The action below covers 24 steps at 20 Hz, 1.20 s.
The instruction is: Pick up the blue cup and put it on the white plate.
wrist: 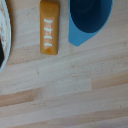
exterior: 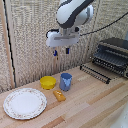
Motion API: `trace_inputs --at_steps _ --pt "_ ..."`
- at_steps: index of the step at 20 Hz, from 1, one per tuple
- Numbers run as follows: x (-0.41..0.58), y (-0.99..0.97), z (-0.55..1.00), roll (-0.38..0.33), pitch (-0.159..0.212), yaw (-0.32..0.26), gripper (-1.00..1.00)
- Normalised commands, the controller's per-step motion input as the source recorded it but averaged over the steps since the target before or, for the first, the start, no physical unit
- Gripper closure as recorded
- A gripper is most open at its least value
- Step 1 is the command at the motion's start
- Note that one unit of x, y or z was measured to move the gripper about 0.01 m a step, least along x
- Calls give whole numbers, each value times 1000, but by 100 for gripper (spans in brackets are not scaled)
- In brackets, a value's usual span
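Observation:
The cobalt cup [exterior: 65, 81] is a small blue mug standing upright on the wooden table, next to the yellow bowl. It also shows in the wrist view [wrist: 89, 20], seen from above. The alabaster dining ware [exterior: 24, 103] is a large white plate with a speckled rim at the exterior view's left; its edge shows in the wrist view [wrist: 3, 37]. My gripper [exterior: 61, 51] hangs high above the cup, well clear of it, with its blue-tipped fingers apart and empty.
A yellow bowl [exterior: 48, 82] sits just to the exterior view's left of the cup. An orange block [exterior: 59, 95] lies in front of the cup, also in the wrist view [wrist: 49, 33]. A toaster oven [exterior: 112, 55] with its door down stands at the right.

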Motion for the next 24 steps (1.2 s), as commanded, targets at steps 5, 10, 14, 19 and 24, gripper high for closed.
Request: trace_inputs --at_steps 5,10,14,19,24 --pt "-237 -567 -95 -5 0 36 -100" --pt "-330 -576 -149 0 0 13 -100" --pt "-256 -480 -266 0 9 31 -100" --pt "-149 -454 -366 1 46 36 -100" --pt "-23 -331 -351 1 53 28 -100"
